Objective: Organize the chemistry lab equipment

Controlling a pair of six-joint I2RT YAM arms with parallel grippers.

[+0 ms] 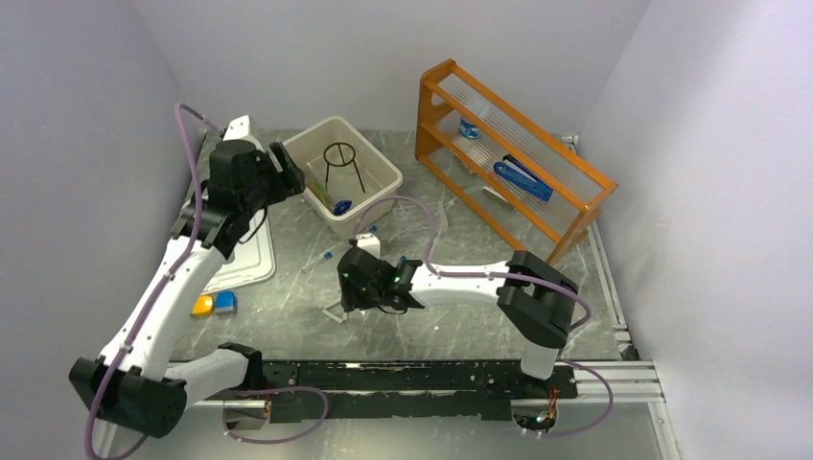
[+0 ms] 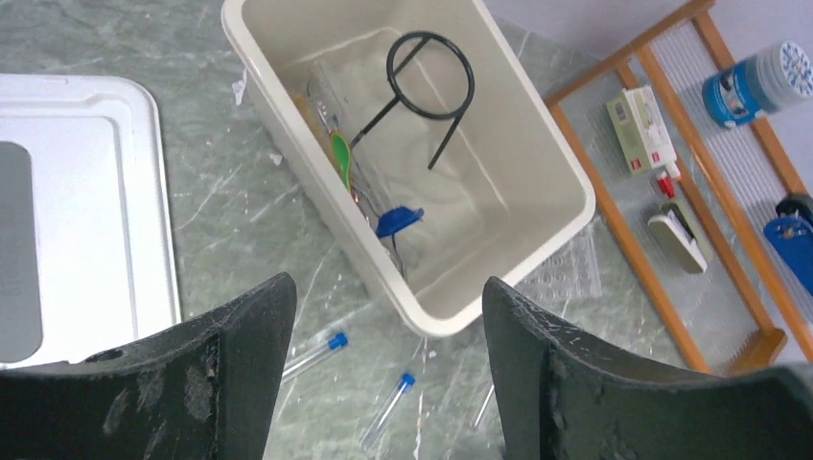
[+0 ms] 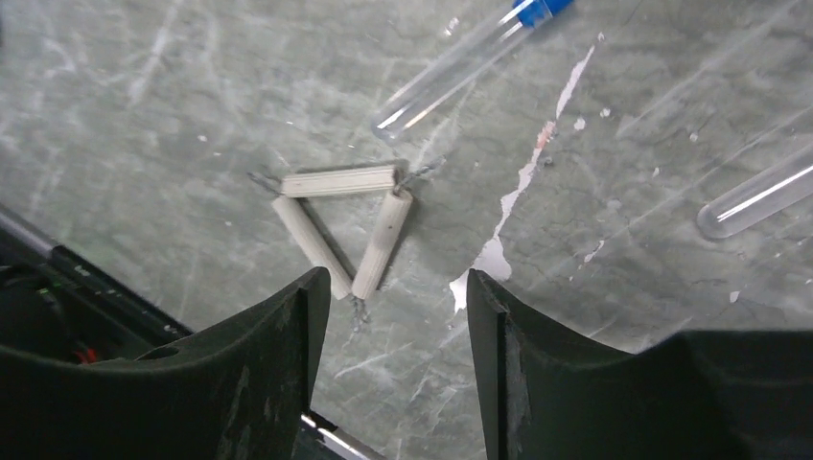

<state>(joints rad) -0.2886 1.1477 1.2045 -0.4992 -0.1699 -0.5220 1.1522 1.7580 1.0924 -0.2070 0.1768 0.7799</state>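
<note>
A white bin (image 1: 379, 192) holds a black wire ring stand (image 1: 342, 163), a green spoon (image 2: 340, 158) and a blue scoop (image 2: 395, 222). My left gripper (image 1: 288, 174) hangs open and empty over the bin's near-left corner (image 2: 388, 283). Two clear blue-capped test tubes (image 2: 312, 356) (image 2: 386, 410) lie on the table below it. My right gripper (image 1: 347, 295) is open and empty, low over the table (image 3: 398, 278), just short of a small white triangle of three rods (image 3: 340, 225). Two test tubes (image 3: 460, 67) (image 3: 757, 201) lie beyond the triangle.
An orange wooden shelf rack (image 1: 575, 177) with blue items stands at the back right. A white tray (image 1: 251, 254) lies at the left, with a yellow block (image 1: 202, 305) and a blue block (image 1: 225, 302) near it. A clear dimpled tube rack (image 2: 566, 273) lies beside the bin.
</note>
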